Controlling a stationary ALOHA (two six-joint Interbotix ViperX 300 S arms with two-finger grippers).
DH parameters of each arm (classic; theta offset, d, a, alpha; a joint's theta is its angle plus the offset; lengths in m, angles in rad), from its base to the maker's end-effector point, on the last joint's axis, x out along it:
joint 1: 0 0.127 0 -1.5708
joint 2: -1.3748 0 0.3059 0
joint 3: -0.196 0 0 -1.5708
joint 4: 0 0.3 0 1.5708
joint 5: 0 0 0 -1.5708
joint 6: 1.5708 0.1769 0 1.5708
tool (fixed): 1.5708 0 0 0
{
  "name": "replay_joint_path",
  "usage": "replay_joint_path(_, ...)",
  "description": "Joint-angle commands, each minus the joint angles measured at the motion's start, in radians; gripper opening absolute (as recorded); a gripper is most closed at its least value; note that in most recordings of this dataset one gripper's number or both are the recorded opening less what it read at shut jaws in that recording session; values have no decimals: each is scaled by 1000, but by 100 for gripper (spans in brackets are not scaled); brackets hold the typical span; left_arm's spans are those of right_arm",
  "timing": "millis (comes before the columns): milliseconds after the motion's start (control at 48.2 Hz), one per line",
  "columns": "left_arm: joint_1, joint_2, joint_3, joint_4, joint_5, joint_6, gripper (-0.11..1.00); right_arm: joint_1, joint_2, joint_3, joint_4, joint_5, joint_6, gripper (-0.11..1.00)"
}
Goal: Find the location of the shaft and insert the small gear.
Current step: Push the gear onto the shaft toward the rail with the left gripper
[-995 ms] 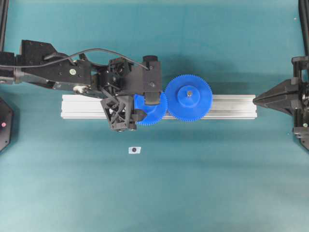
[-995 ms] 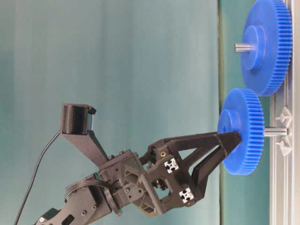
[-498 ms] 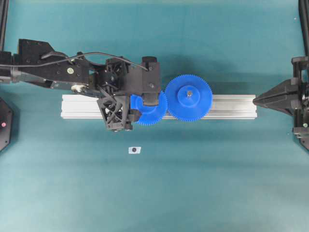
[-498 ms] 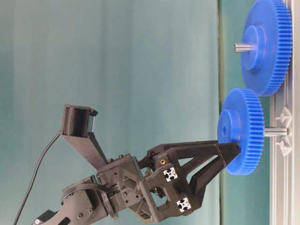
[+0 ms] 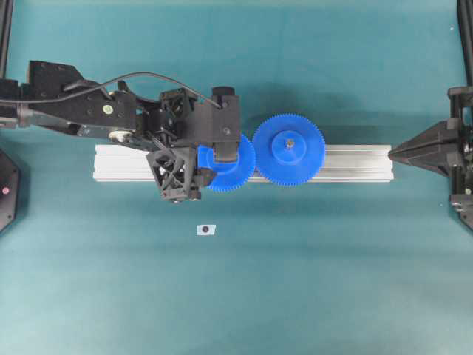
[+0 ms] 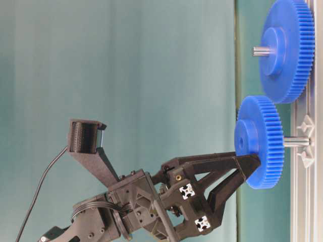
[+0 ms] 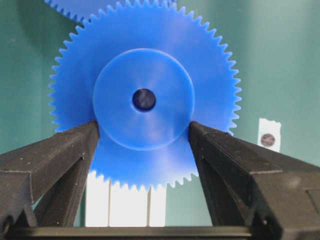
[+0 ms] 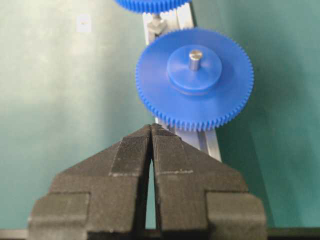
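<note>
1. Overhead exterior view: the aluminium rail [image 5: 347, 164] runs left-right, with open mat on its near and far sides.
2. The larger gear [image 5: 289, 149] sits rightward of the small gear [image 5: 229, 171].
3. The left gripper [image 7: 144, 131] grips the small gear's hub, bore axis vertical.
4. The right gripper [image 8: 151, 134] is closed, empty.
5. The shaft [image 5: 206, 229] lies near-side; the table-level view misses it.

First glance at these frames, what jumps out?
Two bright blue gears side by side over the aluminium rail across the teal table: the small gear not yet meshing with the larger gear. The left gripper grips the small gear's hub, while the right gripper sits shut, well back from the larger gear.
</note>
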Motion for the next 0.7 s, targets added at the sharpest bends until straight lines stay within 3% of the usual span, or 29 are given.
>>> replay_joint_path(0,5,-9,-29,3,0,17,79,-2,6,-9,2,-8,6,5)
replay_joint_path(373,3,34,-138,3,-6,54,79,-2,5,-9,2,-8,6,5)
replay_joint_path(684,3,55,-156,2,-29,54,79,-2,3,-6,2,-8,6,5)
